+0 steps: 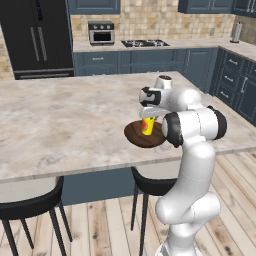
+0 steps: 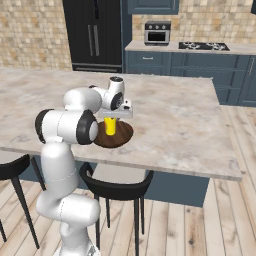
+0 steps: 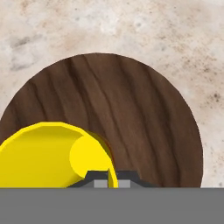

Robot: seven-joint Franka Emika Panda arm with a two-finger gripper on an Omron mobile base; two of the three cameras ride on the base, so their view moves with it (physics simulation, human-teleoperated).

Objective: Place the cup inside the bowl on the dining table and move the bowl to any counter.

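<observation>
The yellow cup (image 1: 147, 126) with a red patch hangs upright just over the dark brown wooden bowl (image 1: 137, 135) on the marble dining table (image 1: 60, 120). My gripper (image 1: 148, 118) is shut on the cup's rim from above. From the right, the cup (image 2: 110, 126) hangs over the bowl (image 2: 122, 136), held by the gripper (image 2: 111, 118). In the hand view the cup (image 3: 39, 157) fills the lower left, with the bowl (image 3: 140, 113) spread beneath it and the fingertips (image 3: 101, 179) pinched on its wall. Whether the cup's base touches the bowl is hidden.
Black stools (image 1: 30, 207) stand at the table's near edge, one (image 2: 120, 187) right below the bowl. The wall counter (image 1: 150, 47) with a gas hob (image 1: 145, 43) and a small oven (image 1: 101, 32) lies beyond; a black fridge (image 1: 35, 37) stands at the left.
</observation>
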